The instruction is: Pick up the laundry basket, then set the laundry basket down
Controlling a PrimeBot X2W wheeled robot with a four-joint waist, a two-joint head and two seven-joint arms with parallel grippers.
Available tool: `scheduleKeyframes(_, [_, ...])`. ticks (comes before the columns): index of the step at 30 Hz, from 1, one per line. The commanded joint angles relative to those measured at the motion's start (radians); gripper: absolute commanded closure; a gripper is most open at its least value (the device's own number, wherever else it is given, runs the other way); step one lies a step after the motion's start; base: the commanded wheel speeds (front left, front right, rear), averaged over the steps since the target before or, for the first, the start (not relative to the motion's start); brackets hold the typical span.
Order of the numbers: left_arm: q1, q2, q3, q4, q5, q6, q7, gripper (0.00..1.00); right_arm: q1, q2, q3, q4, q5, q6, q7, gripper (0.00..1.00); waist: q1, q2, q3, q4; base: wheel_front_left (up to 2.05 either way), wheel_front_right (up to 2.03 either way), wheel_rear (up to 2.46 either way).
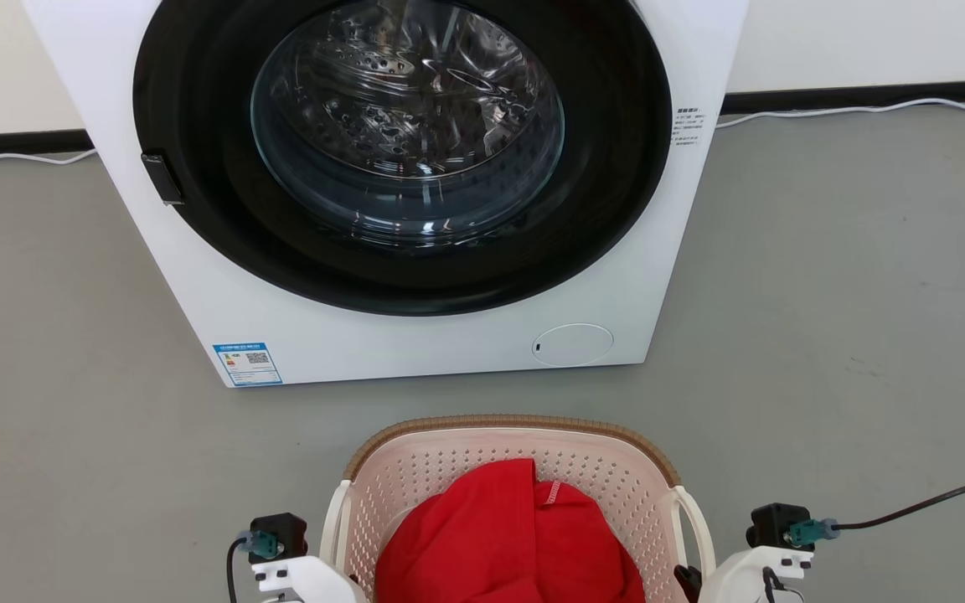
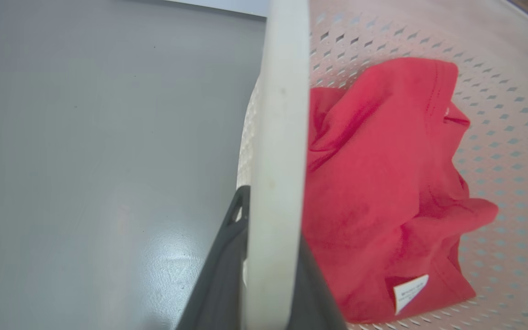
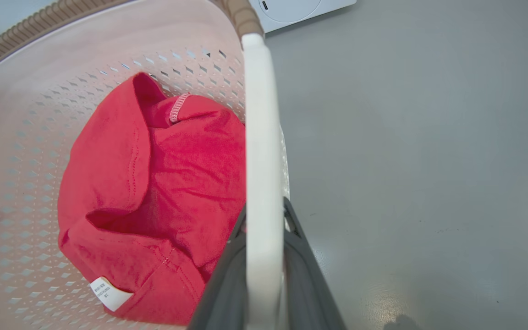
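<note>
On grey floor (image 1: 826, 293), white front-loading washing machine (image 1: 415, 331) with dark-ringed round glass door (image 1: 405, 126) shut, blue sticker (image 1: 248, 363) at its lower left corner, thin white cable (image 1: 851, 109) along black baseboard (image 1: 868, 90) behind, and nearer, crumpled red garment (image 1: 508, 544) bearing white label (image 2: 409, 291).

Lighting: bright, even, diffuse, overhead src; shadows faint. Glare: streaky reflections on washer door glass (image 1: 407, 126); pale sheen patches on floor (image 2: 172, 256) in both wrist views. Head view sharp. Wrist views: laundry basket handle (image 2: 275, 137) near lens blurred; edges bowed, wide-angle.
</note>
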Motion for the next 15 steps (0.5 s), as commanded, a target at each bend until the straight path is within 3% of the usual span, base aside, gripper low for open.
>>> scheduleKeyframes(1, [-0.008, 0.040, 0.026, -0.021, -0.014, 0.006, -0.008, 1.00, -0.010, -0.024, 0.009, -0.001, 0.011, 0.007, -0.003, 1.00, 0.0000, 0.0000, 0.000, 0.000, 0.00, 0.00, 0.00])
scheduleKeyframes(15, [-0.009, 0.040, -0.003, -0.023, -0.043, 0.017, -0.010, 1.00, -0.015, -0.026, 0.027, -0.001, 0.025, 0.007, -0.010, 1.00, 0.0000, 0.0000, 0.005, 0.000, 0.00, 0.00, 0.00])
